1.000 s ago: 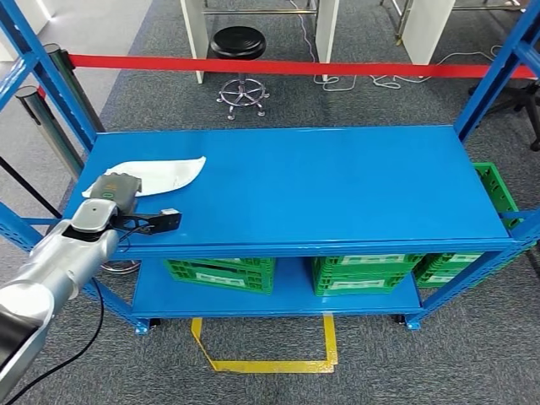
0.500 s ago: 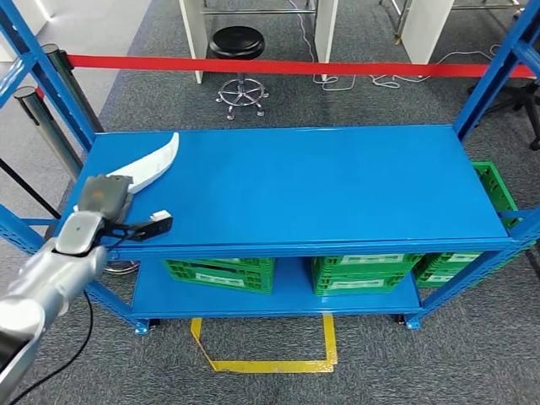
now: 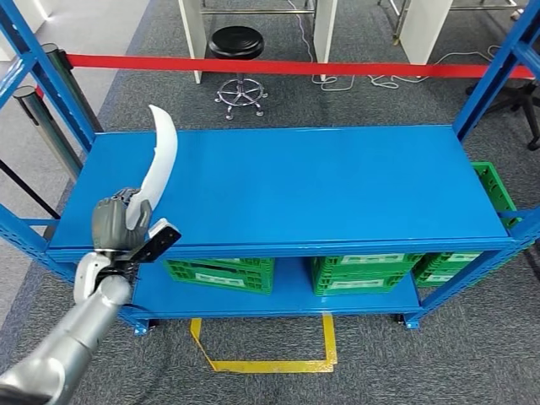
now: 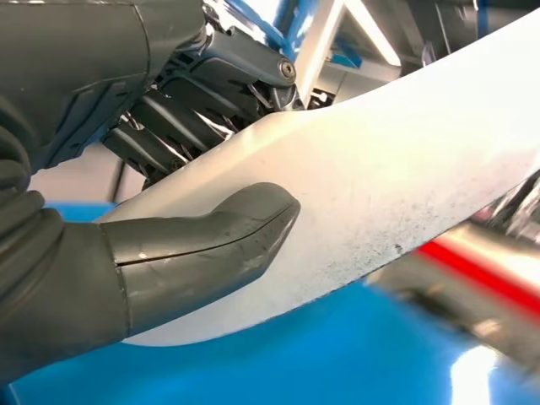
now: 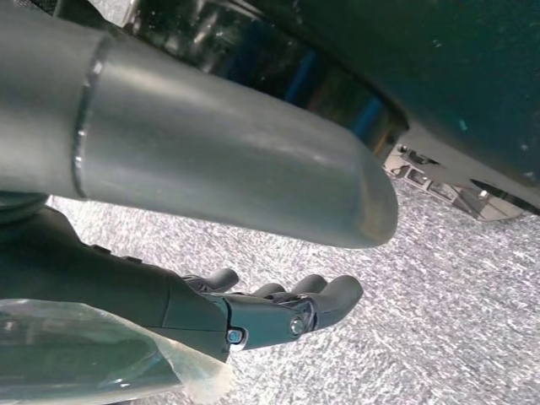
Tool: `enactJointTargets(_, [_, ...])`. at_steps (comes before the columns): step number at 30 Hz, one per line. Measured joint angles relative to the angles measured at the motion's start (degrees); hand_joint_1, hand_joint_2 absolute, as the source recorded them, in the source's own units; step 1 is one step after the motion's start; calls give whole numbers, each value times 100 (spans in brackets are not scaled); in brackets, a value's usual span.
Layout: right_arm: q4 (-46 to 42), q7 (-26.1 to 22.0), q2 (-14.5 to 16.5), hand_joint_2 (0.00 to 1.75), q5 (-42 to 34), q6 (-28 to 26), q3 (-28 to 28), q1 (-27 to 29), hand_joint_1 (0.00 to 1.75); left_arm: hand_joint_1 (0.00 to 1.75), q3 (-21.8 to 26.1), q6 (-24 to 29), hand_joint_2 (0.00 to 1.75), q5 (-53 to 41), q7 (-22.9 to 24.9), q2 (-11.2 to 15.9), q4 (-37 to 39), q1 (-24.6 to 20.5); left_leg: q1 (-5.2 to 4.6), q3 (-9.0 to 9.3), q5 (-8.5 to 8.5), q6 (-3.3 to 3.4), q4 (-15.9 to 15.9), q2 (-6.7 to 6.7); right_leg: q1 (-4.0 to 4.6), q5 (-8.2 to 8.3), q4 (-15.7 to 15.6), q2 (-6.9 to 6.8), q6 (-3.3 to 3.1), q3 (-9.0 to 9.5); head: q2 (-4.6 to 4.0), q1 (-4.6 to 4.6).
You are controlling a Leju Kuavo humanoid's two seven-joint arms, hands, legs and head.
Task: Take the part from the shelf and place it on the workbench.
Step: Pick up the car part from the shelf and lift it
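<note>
The part is a long curved white blade. My left hand grips its lower end, at the front left corner of the blue shelf. The part stands nearly upright, lifted off the shelf top, its tip pointing away from me. In the left wrist view my thumb presses across the white part, with the darker fingers behind it. My right hand hangs above grey carpet with its fingers loosely extended and nothing in them.
Green crates sit on the lower shelf level. Blue uprights frame both ends. Behind the shelf stretch a red barrier tape and a black stool. Yellow floor tape marks the carpet in front.
The part lay flat on the shelf's left end; my left hand has raised it off the surface, tilted it upright and drawn back toward the front edge.
</note>
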Motion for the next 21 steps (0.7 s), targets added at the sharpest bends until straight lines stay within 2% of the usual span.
enactJointTargets(3, [0,-8,0,0,3,-10,-15,23,0,175,73,-8,175,361,-110,-126,-873,388,1,-1,-3,3,0,2,0,0,-3,-2,1,-1,1,-1])
enactJointTargets(7, [1,-31,0,0,26,-23,-34,36,0,175,133,-90,175,1214,-569,-219,-2022,920,4,-1,-6,0,0,3,1,-1,-3,0,0,-3,0,-3])
enactJointTargets(10, [2,-32,0,0,46,-29,-50,47,0,175,143,-505,175,2004,-673,-268,-3051,1425,2,-2,-10,2,3,3,0,-1,-9,-4,1,-2,0,-2])
enactJointTargets(12, [2,-39,0,0,58,-39,-54,49,0,175,144,-1259,175,2838,-733,-285,-3705,1772,-1,-2,-14,3,5,3,-2,0,-11,-3,2,-1,0,-2])
enactJointTargets(17, [2,-151,0,0,83,-79,-97,58,0,175,211,-3732,175,4792,-1181,-445,-5084,2680,-19,-6,-31,25,29,3,-19,2,-13,-2,13,2,1,-2])
enactJointTargets(19, [2,-144,1,0,93,-147,-130,58,0,175,222,-4364,175,5091,-1352,-542,-5476,3015,-32,-7,-35,48,45,2,-32,12,-16,-3,37,8,1,-2])
enactJointTargets(21, [3,-96,1,0,98,-241,-150,60,0,175,225,-4674,175,5216,-1432,-611,-5760,3297,-37,-7,-9,85,36,4,-39,41,-30,-1,81,19,1,-3])
